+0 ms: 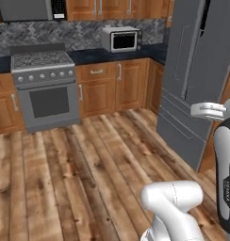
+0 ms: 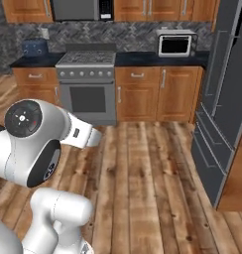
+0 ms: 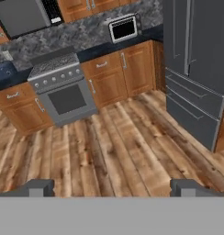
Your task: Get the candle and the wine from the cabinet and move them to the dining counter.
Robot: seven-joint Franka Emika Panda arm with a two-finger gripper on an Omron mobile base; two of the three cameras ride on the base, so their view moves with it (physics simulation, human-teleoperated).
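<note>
Gripper (image 3: 112, 187) agape; empty

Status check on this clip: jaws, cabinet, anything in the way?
Gripper jaws wide open, empty. Wall cabinets above the counter, doors shut. Bare wood floor ahead; stove and fridge flank it.

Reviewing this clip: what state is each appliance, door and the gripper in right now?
gripper: open, holding nothing
stove: oven door shut
toaster oven: door shut
fridge: doors shut
lower cabinets: doors shut
wall cabinets: visible doors shut
</note>
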